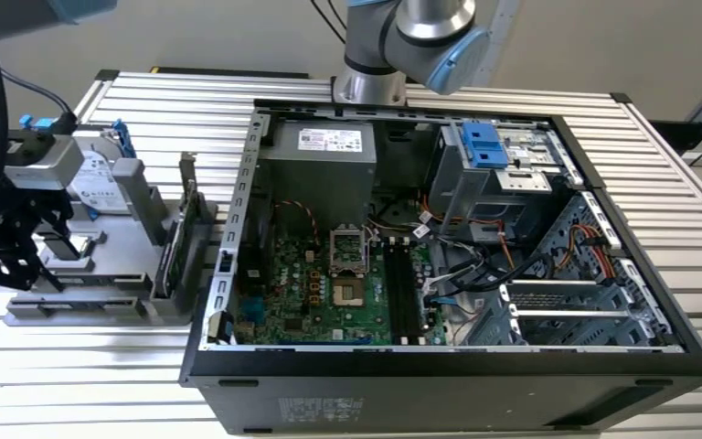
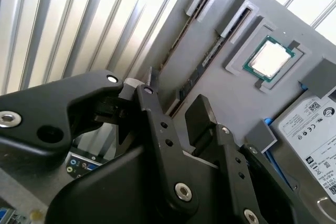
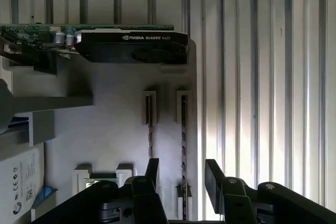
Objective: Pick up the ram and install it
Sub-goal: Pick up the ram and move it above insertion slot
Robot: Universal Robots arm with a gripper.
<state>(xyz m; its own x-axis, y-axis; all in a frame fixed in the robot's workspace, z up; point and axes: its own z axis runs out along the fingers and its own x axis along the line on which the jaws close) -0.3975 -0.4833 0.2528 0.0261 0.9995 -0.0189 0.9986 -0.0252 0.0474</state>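
Noted tool (image 3: 182, 174) released above the ram (image 3: 184, 135), edge-up in its holder (image 3: 183, 97); judged light, stiff, fragile, best pinched mid-length across faces.

Robotics lab bench: robot arm (image 1: 412, 37) mounted at slatted aluminium table (image 1: 193, 101), opened computer case (image 1: 449, 393), grey parts holder (image 1: 83, 306).

Silver arm (image 1: 376, 55), blue joint cap (image 1: 461, 57), black screw-studded hand (image 3: 181, 170)

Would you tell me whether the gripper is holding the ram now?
No, the gripper is open and empty, and the ram lies in the gray holder.
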